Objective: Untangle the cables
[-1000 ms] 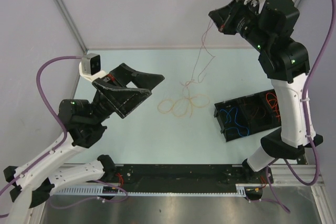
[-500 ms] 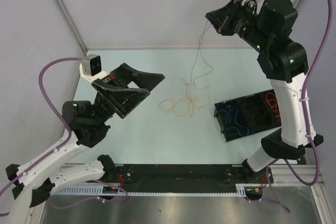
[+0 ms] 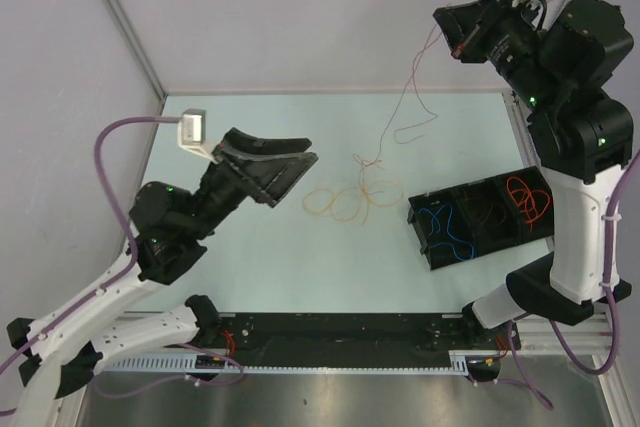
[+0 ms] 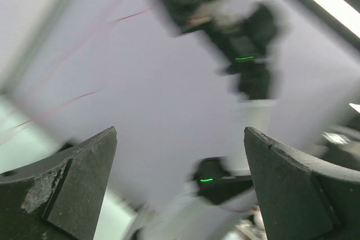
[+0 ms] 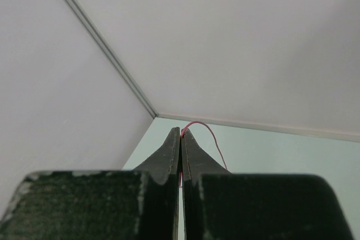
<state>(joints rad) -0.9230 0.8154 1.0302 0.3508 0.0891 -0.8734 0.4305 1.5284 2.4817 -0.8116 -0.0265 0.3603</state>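
Jaws of the right gripper (image 5: 181, 134) pinch a thin pink cable (image 5: 196, 122), raised at 1 o'clock; it trails down to orange cables (image 3: 345, 204) looped mid-table. Left gripper (image 3: 295, 159), at 9 o'clock, has its jaws spread wide. Blue cable (image 3: 447, 227) and red cable (image 3: 525, 197) lie in a black tray (image 3: 432, 260) at 4 o'clock.

Framed by dark jaws spread wide at the lower corners: blurred right arm (image 4: 247, 43) high against a lilac wall (image 4: 157, 111), green lights glowing. Thin red cable (image 4: 56, 108) streaking across the upper left, too smeared to trace. Sliver of pale bench (image 4: 7, 139) at left edge.
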